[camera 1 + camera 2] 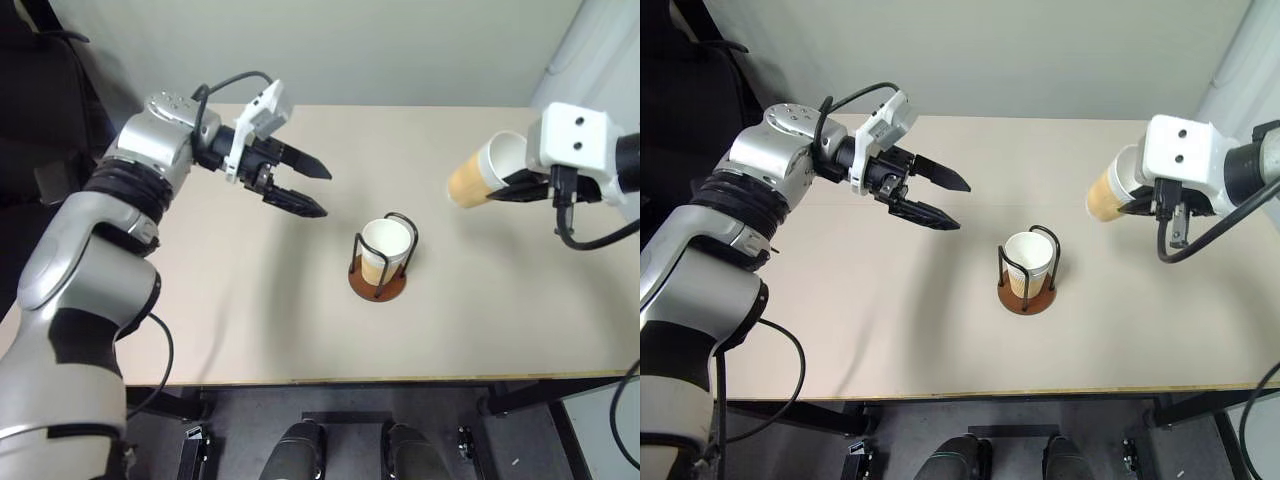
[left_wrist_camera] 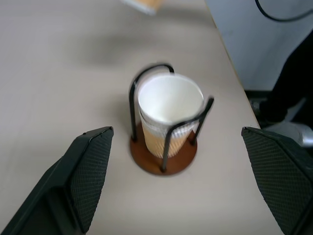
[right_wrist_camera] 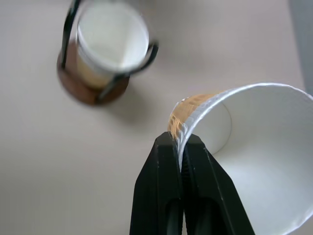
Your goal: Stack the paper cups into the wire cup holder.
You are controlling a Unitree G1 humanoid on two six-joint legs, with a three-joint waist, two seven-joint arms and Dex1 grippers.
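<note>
My right fingers (image 3: 182, 147) pinch a tipped cup (image 1: 482, 172) by its rim at the frame's right, my left fingers (image 1: 308, 186) spread; it could slip or miss the holder (image 1: 380, 262) mid-surface.

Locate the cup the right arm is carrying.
Head views: the paper cup is pinched by its wall in the right end effector, aloft and tipped, right of the wire cup holder.

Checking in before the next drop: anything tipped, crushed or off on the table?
Nothing spilled or knocked over. The holder stands upright with a cup seated in it. The right hand pinches a second cup by its wall near the rim, lying on its side in the air, the paper creased at the grip.
</note>
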